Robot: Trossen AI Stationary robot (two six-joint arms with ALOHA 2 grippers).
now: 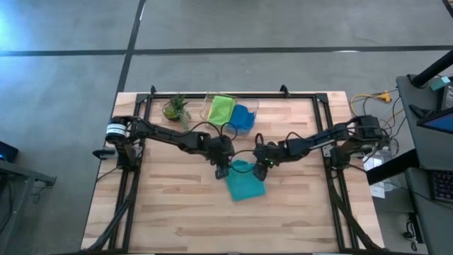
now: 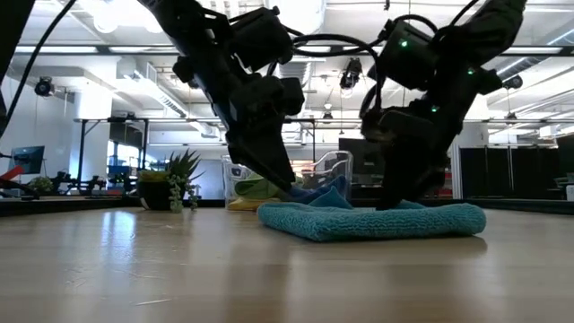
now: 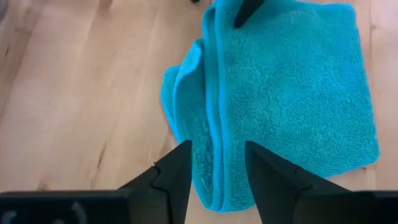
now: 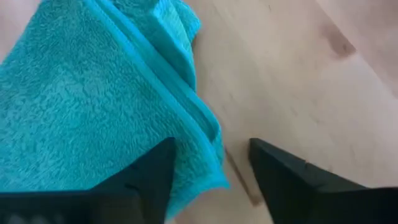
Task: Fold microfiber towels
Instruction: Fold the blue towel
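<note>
Light wooden planks make up the table top [image 1: 177,205], and a grey floor lies all around it. Behind the table, the low view shows a big bright room with ceiling lights.

A soft teal cloth towel [image 1: 245,182] lies folded flat near the middle of the table. In the left wrist view its layered edges [image 3: 214,124] run in neat lines along one side.

Both dark robot arms reach in to the far edge of this towel. The left gripper [image 1: 221,171] is at the towel's far left corner. Its two dark fingers [image 3: 177,171] are spread apart with the folded edge below them, and they do not squeeze it. The right gripper [image 1: 262,168] is at the towel's far right corner. Its fingers [image 4: 152,171] stand wide apart too, one over the towel and one over bare wood, and it has let go. From the low view, both grippers point down, but only the right one reaches the top of the towel.

At the far side of the table sits a clear plastic bin [image 1: 230,110]. A soft lime green towel [image 1: 221,108] and a dark blue towel [image 1: 243,117] lie in it. A small green potted plant [image 1: 175,108] stands just left of the bin.
</note>
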